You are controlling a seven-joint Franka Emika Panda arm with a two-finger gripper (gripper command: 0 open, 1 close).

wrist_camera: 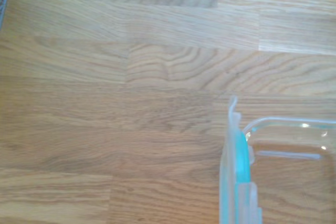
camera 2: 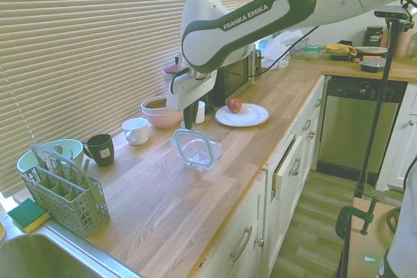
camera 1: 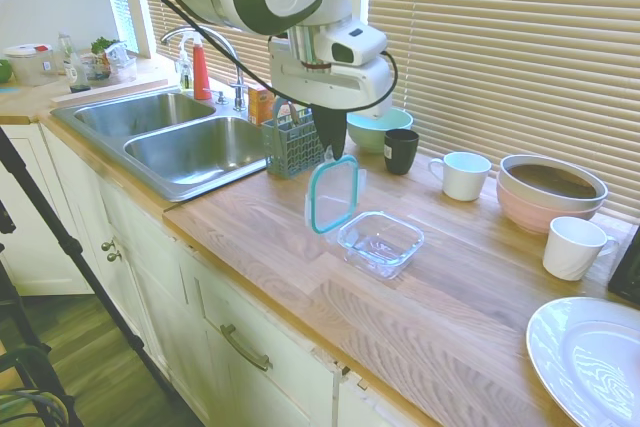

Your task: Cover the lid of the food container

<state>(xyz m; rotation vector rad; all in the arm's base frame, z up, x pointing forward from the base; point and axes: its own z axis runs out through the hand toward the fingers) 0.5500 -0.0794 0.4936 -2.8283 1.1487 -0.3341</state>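
Arm: white Franka arm reaches down over the wooden counter (camera 1: pixel 470 277).
Gripper (camera 1: pixel 330 150): clamped on upright teal-rimmed clear plastic lid (camera 1: pixel 333 193).
Lid: hangs above left edge of square clear glass food container (camera 1: pixel 380 242).

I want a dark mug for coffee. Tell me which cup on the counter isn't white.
The black mug, standing beside the teal bowl near the blinds. The other two cups are white and sit further along the counter, by the pink bowl.
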